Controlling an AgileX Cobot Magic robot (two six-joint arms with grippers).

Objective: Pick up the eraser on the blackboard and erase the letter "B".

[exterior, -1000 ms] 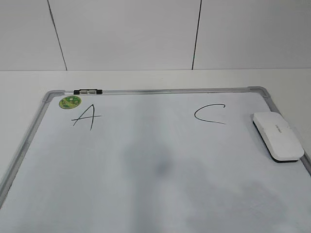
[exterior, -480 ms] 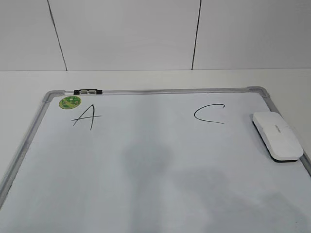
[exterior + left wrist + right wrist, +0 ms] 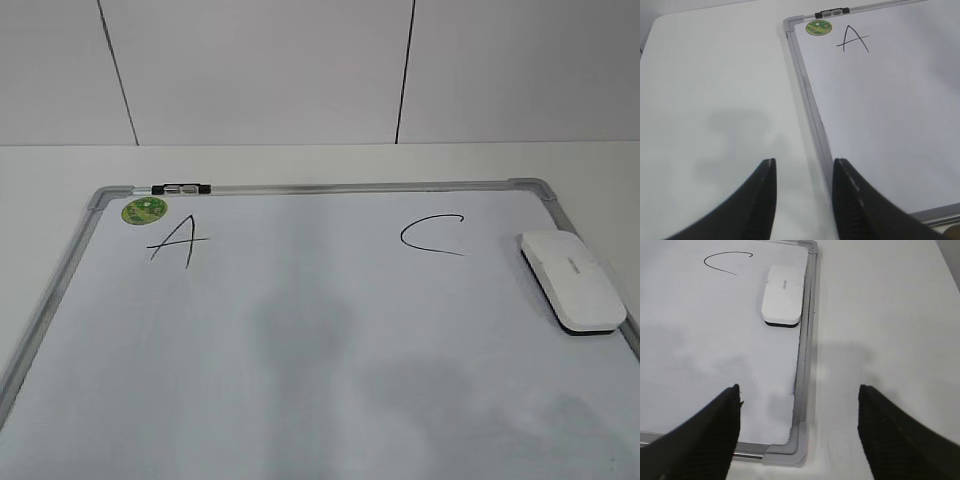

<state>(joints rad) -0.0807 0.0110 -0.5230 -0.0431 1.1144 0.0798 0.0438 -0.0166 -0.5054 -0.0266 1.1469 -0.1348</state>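
Two handwritten letters can be read on the whiteboard point(image 3: 300, 330): a black "A" point(image 3: 178, 243) near its far left corner and a black "C" point(image 3: 432, 236) toward the far right, with no "B" showing on the bare surface between them. Just above the "A" sits a round green sticker point(image 3: 144, 210), its print too small to make out, and a black-and-silver clip point(image 3: 181, 187) rides the far frame edge beside it. The eraser point(image 3: 572, 281) lies flat on the board against its right frame rail, just right of the "C"; small grey lettering on its top is unreadable. Seen from its wrist camera, the right gripper point(image 3: 799, 410) is spread wide above the board's near right corner, the eraser point(image 3: 783, 295) well ahead of it and untouched. The left gripper point(image 3: 804, 177) hangs with its jaws narrowly parted, holding nothing, over the white tabletop point(image 3: 715, 100) and the board's left frame rail.
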